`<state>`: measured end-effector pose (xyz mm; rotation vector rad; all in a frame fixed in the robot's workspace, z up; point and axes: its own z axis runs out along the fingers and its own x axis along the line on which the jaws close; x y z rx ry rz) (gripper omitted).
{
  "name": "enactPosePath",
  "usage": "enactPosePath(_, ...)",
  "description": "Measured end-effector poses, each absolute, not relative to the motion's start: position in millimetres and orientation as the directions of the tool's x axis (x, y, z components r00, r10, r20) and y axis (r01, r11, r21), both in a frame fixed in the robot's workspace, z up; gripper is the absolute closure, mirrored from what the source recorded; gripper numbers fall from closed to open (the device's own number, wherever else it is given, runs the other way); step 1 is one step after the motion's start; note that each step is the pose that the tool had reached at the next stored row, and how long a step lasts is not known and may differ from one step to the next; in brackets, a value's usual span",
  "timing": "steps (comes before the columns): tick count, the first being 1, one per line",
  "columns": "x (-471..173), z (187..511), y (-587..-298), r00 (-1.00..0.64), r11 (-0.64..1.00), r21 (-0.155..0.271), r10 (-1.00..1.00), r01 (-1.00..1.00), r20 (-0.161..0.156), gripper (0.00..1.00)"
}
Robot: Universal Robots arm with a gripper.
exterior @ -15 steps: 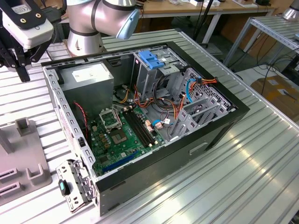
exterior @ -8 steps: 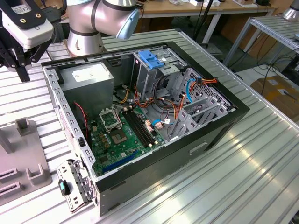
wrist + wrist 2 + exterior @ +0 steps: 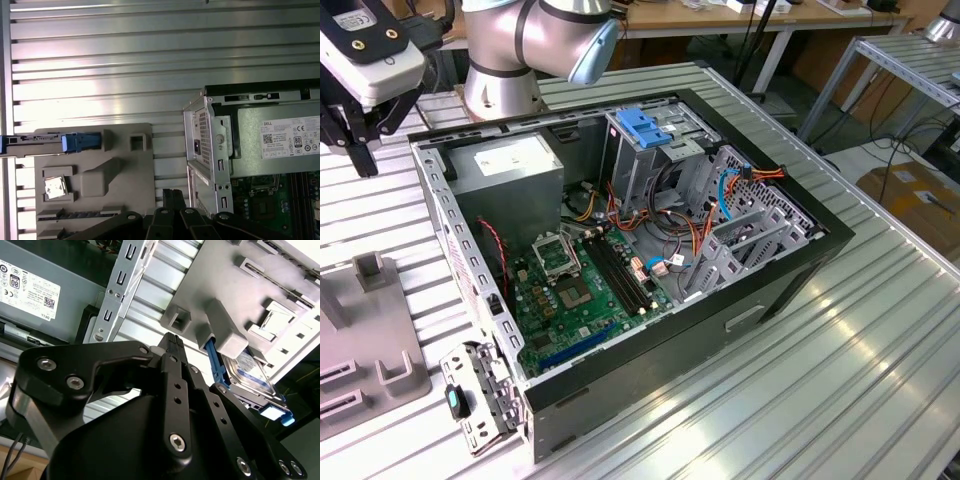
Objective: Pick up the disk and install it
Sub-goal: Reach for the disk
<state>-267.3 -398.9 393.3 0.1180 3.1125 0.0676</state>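
The disk (image 3: pixel 47 143), a silver-grey drive in a blue carrier rail, stands on edge in a slot of the grey fixture (image 3: pixel 125 175) on the table, beside the open computer case. It appears again in the second wrist view as the disk (image 3: pixel 250 375), held under a grey block of the fixture (image 3: pixel 225 335). My gripper (image 3: pixel 172 339) hovers above the table between fixture and case, apart from the disk. Its black fingers are shut with nothing between them. The gripper (image 3: pixel 172 195) and the gripper (image 3: pixel 362 165) sit near the case's rear corner.
The open computer case (image 3: pixel 800 260) lies on the ribbed aluminium table (image 3: pixel 800 400). Inside are a metal drive cage topped with blue clips (image 3: pixel 645 125), the grey power supply (image 3: pixel 510 165), the green motherboard (image 3: pixel 570 290) and loose cables. The arm's base (image 3: pixel 505 60) stands behind the case.
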Motion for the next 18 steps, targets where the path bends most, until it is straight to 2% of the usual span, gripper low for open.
enactPosePath(18, -273.7, 393.2, -399.0, -0.997, 0.996, 0.044, 0.076, 0.075, -0.024, 0.89)
